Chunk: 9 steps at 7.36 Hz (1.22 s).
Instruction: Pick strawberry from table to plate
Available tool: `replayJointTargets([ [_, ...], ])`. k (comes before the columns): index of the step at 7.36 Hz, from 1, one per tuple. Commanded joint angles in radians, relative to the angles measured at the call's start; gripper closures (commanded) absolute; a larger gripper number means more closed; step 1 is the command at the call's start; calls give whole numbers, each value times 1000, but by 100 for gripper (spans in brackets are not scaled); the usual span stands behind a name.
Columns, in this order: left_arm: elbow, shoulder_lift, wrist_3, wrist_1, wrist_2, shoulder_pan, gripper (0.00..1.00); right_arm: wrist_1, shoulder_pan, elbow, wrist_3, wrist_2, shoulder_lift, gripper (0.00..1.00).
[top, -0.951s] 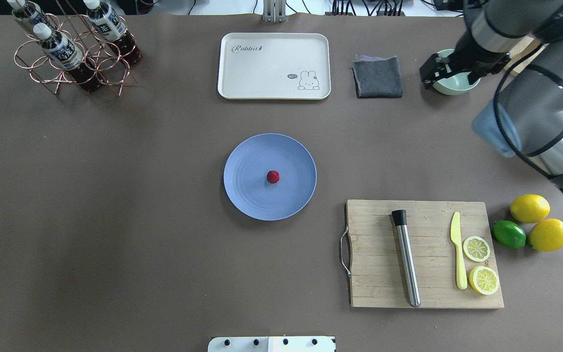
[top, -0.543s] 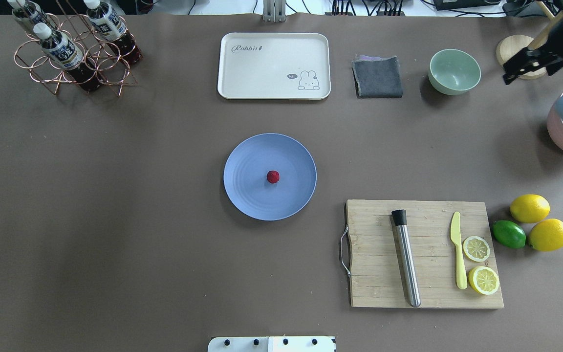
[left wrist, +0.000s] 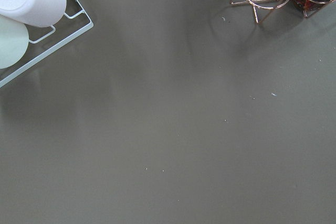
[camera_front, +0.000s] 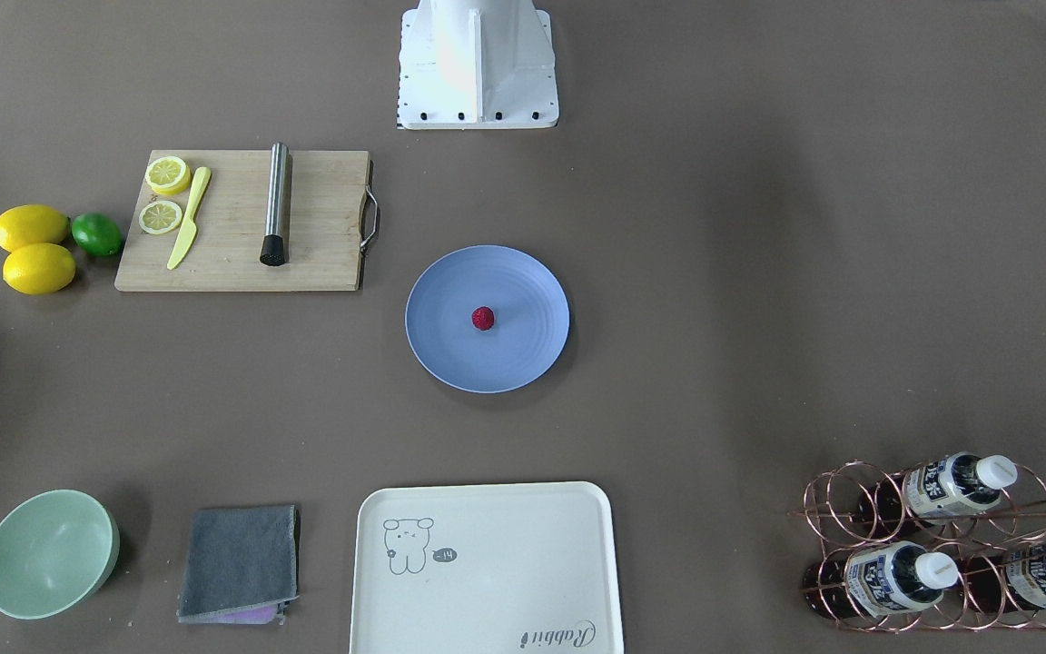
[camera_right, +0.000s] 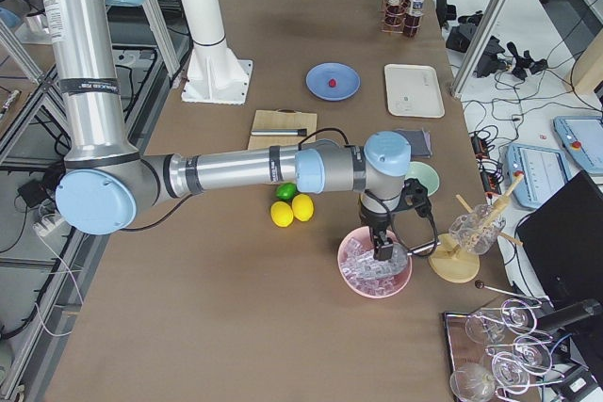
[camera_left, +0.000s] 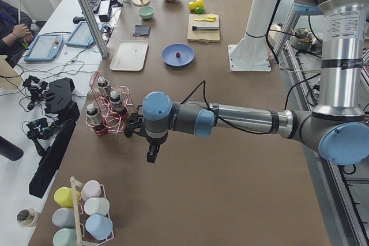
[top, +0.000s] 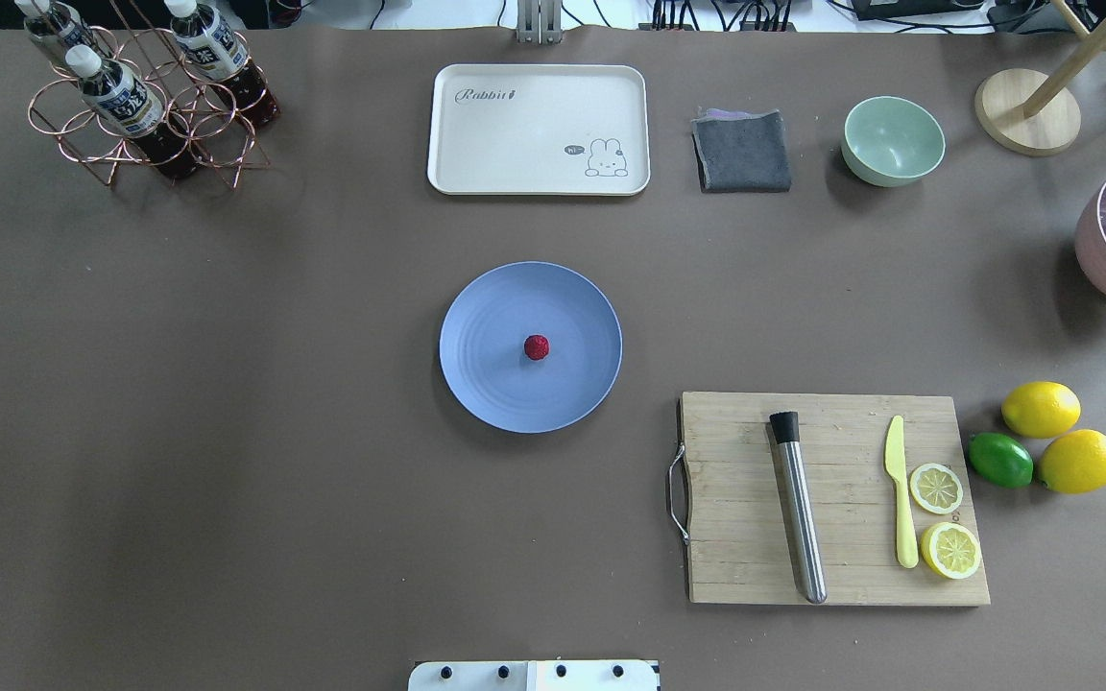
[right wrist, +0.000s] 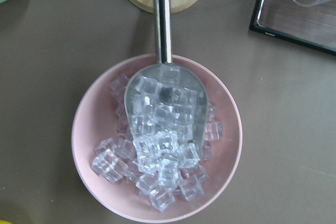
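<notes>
The small dark-red strawberry (top: 536, 347) lies at the middle of the round blue plate (top: 491, 393), mid-table (top: 227, 384); the front view shows the strawberry (camera_front: 483, 317) on the plate (camera_front: 450, 359) as well. No gripper is near it. My left gripper (camera_left: 151, 156) hangs over bare table beside the bottle rack, far from the plate; it appears only in the exterior left view, so I cannot tell its state. My right gripper (camera_right: 384, 251) hovers above the pink ice bowl, seen only from the exterior right, and I cannot tell its state either.
A wooden cutting board (top: 831, 499) carries a steel muddler, a yellow knife and lemon slices; lemons and a lime (top: 999, 460) lie beside it. At the back stand a cream tray (top: 539, 130), grey cloth (top: 742, 152), green bowl (top: 893, 140) and bottle rack (top: 145, 96). A pink ice bowl (right wrist: 157, 140) holds a scoop.
The right arm has swung from above the green bowl to the far right and out of the overhead view. Strawberry and plate have not moved.
</notes>
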Motion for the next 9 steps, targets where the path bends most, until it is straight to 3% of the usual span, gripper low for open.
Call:
replayJointTargets([
  [1, 3, 1, 1, 0, 0, 0, 2, 8, 60, -16, -32, 2, -49, 0],
  [9, 4, -5, 3, -10, 9, -19, 2, 8, 65, -14, -26, 10, -61, 0],
])
